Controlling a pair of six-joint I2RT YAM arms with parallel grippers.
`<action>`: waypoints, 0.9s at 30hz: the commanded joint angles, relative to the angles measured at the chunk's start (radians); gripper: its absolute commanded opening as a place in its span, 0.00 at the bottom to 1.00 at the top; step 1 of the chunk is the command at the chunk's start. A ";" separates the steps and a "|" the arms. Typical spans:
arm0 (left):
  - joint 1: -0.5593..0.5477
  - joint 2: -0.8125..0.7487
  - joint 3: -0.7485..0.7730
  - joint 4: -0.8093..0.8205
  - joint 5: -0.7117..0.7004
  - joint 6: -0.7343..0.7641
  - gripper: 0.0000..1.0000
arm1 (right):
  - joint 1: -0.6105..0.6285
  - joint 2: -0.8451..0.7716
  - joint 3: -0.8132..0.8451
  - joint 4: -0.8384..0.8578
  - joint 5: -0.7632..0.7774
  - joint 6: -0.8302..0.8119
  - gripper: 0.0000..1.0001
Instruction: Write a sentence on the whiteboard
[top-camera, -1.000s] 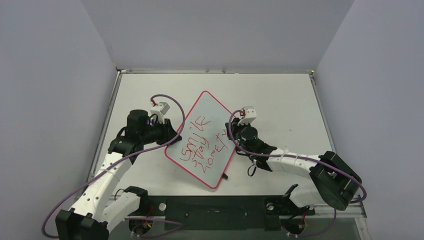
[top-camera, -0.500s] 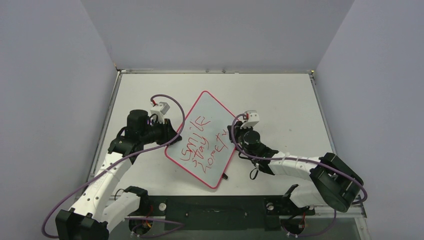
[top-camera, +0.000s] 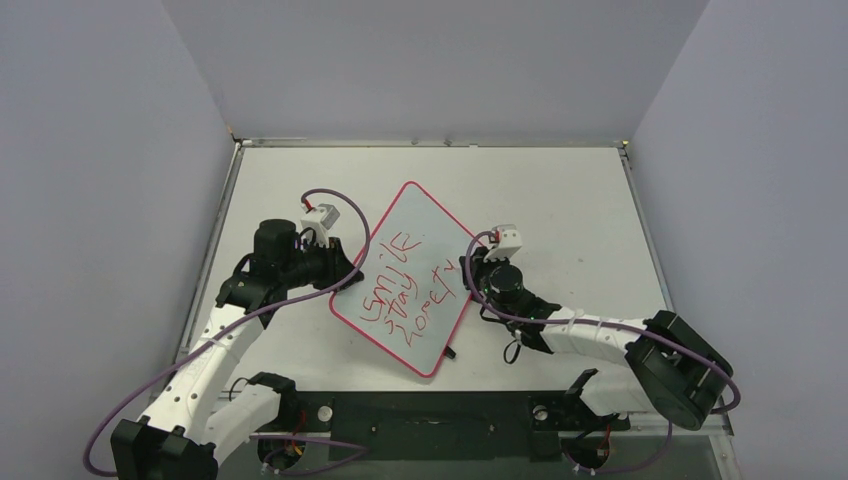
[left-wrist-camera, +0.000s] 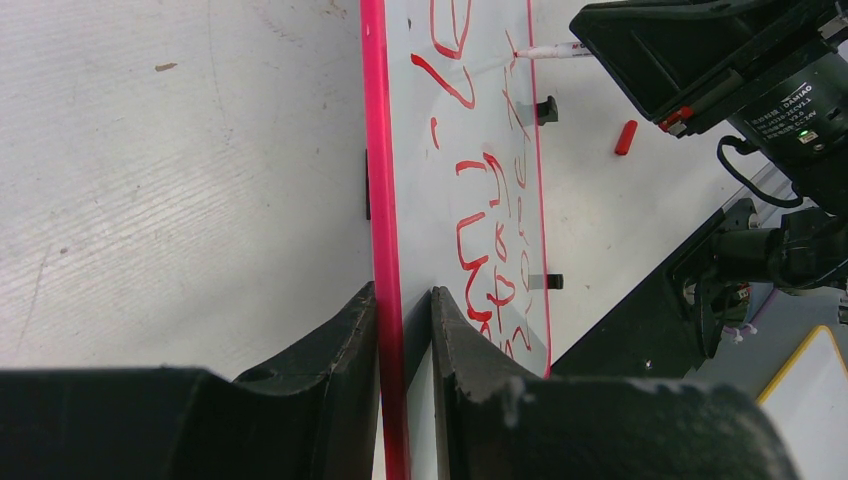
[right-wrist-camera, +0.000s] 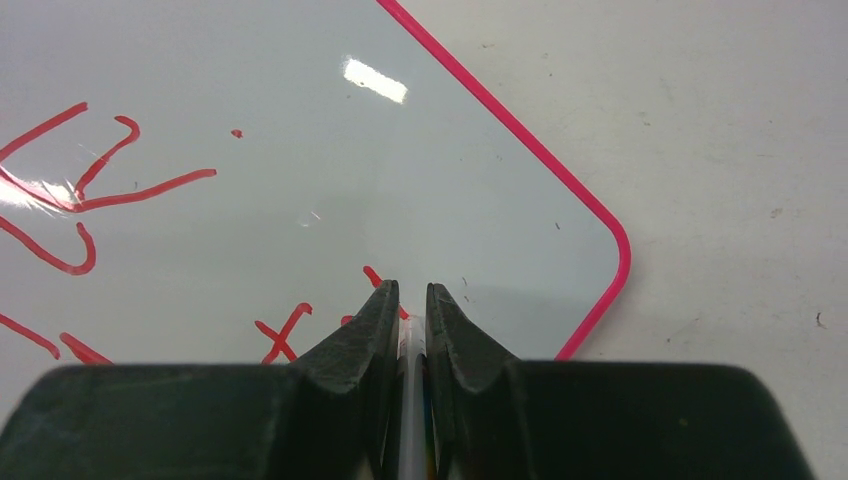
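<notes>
The whiteboard (top-camera: 415, 215) lies tilted on the table, with a red-pink border. The sentence (top-camera: 400, 290) is in red marker in three lines. My left gripper (top-camera: 345, 272) is shut on the board's left edge; the left wrist view shows the pink edge (left-wrist-camera: 375, 150) between the jaws of the left gripper (left-wrist-camera: 403, 300). My right gripper (top-camera: 468, 272) is shut on a white marker (right-wrist-camera: 410, 345). In the right wrist view the right gripper (right-wrist-camera: 410, 300) holds the marker's tip against the board (right-wrist-camera: 300, 150), at the last red strokes (right-wrist-camera: 285, 330) near the rounded corner. The marker (left-wrist-camera: 555, 50) also shows in the left wrist view.
A red marker cap (left-wrist-camera: 625, 137) lies on the table beyond the board's right edge. Two black clips (left-wrist-camera: 546, 108) (left-wrist-camera: 545, 282) sit on that edge; one clip (top-camera: 452, 352) shows from above. The black base rail (top-camera: 430, 415) runs along the near table edge.
My right gripper has shifted slightly right and nearer along the board's right edge with the marker. The left arm and the board have not moved.
</notes>
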 joint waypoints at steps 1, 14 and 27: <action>0.000 -0.018 0.000 0.045 0.004 0.058 0.00 | -0.002 -0.032 0.005 -0.087 0.023 -0.038 0.00; 0.000 -0.024 0.000 0.045 0.003 0.058 0.00 | -0.003 -0.029 0.147 -0.114 0.055 -0.085 0.00; 0.000 -0.027 -0.001 0.043 -0.007 0.060 0.00 | -0.032 0.071 0.272 -0.083 0.037 -0.092 0.00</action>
